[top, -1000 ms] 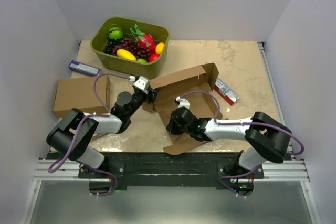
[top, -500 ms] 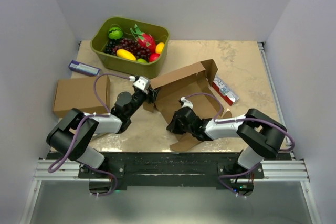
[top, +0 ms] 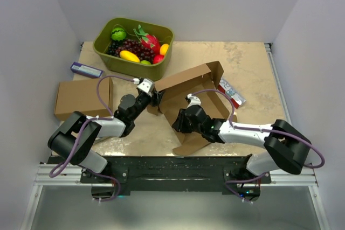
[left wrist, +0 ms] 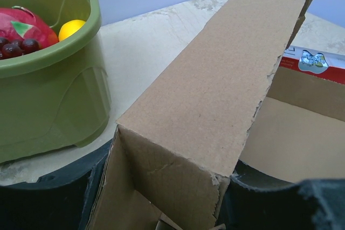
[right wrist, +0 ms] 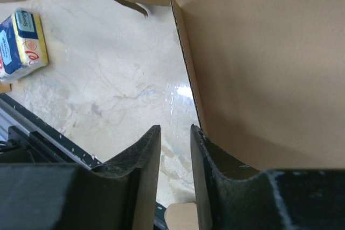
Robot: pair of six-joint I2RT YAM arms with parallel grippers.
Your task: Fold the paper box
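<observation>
Box (top: 191,87) mid-table, near side of tub (top: 129,69): left gripper (top: 156,97) clamps its far-left wall to keep it upright; right gripper (right wrist: 175,129), jaws slightly apart and empty, sits at the near panel's edge, likely lining up a grip.

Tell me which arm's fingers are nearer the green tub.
Left. The left arm's fingers grip the paper box at its corner facing the green tub; the right arm's fingers sit nearer the arms' bases, at the box's near-left edge.
</observation>
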